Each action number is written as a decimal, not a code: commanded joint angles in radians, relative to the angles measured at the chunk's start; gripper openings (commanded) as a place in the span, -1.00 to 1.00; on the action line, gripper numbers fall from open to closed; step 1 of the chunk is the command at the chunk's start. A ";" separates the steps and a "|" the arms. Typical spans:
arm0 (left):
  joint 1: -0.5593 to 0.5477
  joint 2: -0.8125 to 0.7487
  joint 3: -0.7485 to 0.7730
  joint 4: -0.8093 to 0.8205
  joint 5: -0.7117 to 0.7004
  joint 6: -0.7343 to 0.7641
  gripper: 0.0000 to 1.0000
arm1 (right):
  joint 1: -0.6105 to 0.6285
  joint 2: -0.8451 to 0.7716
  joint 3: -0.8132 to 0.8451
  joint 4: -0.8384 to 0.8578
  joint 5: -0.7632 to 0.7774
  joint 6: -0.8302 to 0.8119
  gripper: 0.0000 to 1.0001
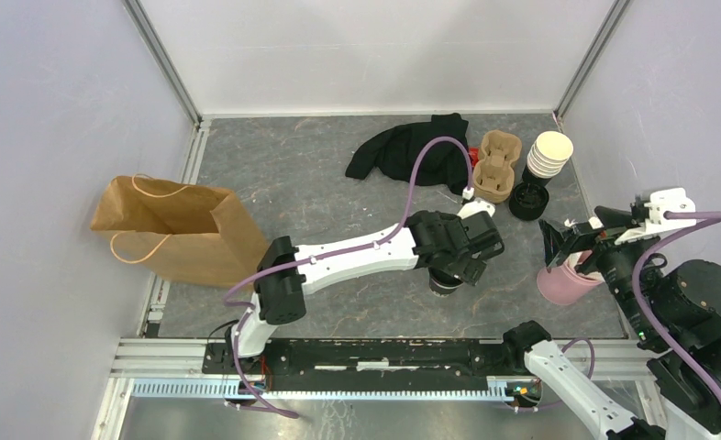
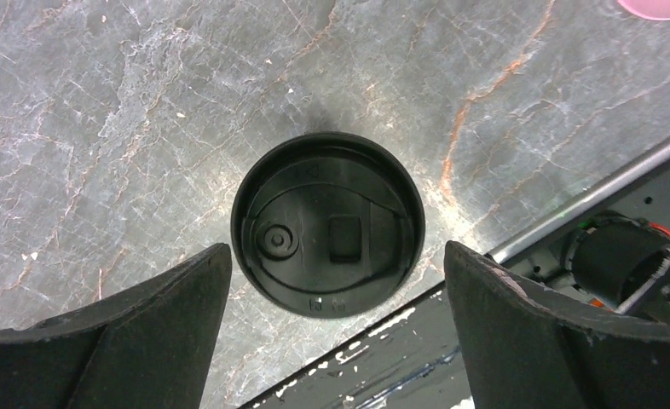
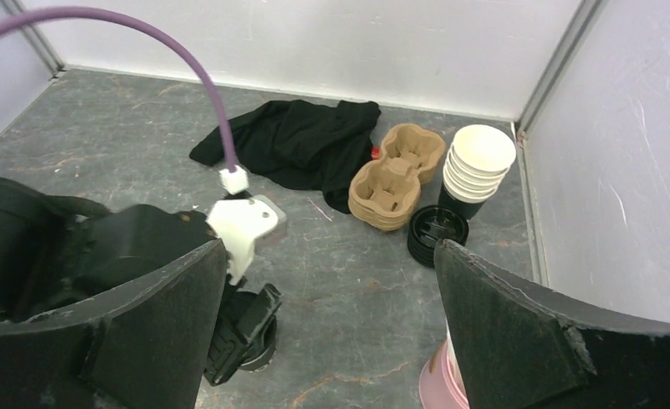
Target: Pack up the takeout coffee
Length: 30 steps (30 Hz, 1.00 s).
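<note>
One takeout coffee [image 2: 327, 226], a small black cup with a round black sip lid, stands upright on the grey table near its front edge. My left gripper [image 2: 336, 247] hangs right above it, open, its fingers [image 2: 144, 324] wide on either side and not touching the lid. From the top view the left gripper [image 1: 458, 266] covers most of the cup [image 1: 444, 285]. My right gripper [image 1: 559, 243] is open at the right, holding nothing; in its own view the gripper [image 3: 330, 243] frames the table, with the cup [image 3: 263, 349] at lower left.
A brown paper bag [image 1: 173, 229] lies at the left. At the back right are a black cloth [image 1: 412, 151], a cardboard cup carrier [image 1: 496, 165], a stack of lidless cups [image 1: 548, 156] and loose black lids [image 1: 526, 202]. A pink cup [image 1: 563, 284] stands under the right gripper.
</note>
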 commanded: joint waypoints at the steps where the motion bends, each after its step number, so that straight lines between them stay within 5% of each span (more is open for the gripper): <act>1: -0.005 -0.134 0.016 -0.008 0.017 -0.030 0.99 | 0.007 0.036 0.010 -0.041 0.111 0.032 0.96; 7: 0.007 -0.273 -0.096 -0.040 0.022 -0.090 0.98 | 0.015 0.043 -0.072 -0.069 0.176 0.068 0.96; 11: 0.080 -0.418 -0.288 0.019 0.111 -0.159 0.95 | 0.025 0.029 -0.285 0.017 0.090 0.125 0.96; 17: 0.329 -0.622 -0.676 0.407 0.583 -0.308 0.87 | 0.024 0.119 -0.509 0.170 -0.163 0.189 0.96; 21: 0.385 -0.641 -0.876 0.689 0.777 -0.432 0.80 | 0.018 0.172 -0.584 0.268 -0.423 0.199 0.96; 30: 0.416 -0.501 -0.815 0.706 0.908 -0.305 0.68 | -0.171 0.162 -0.777 0.309 -0.678 0.279 0.90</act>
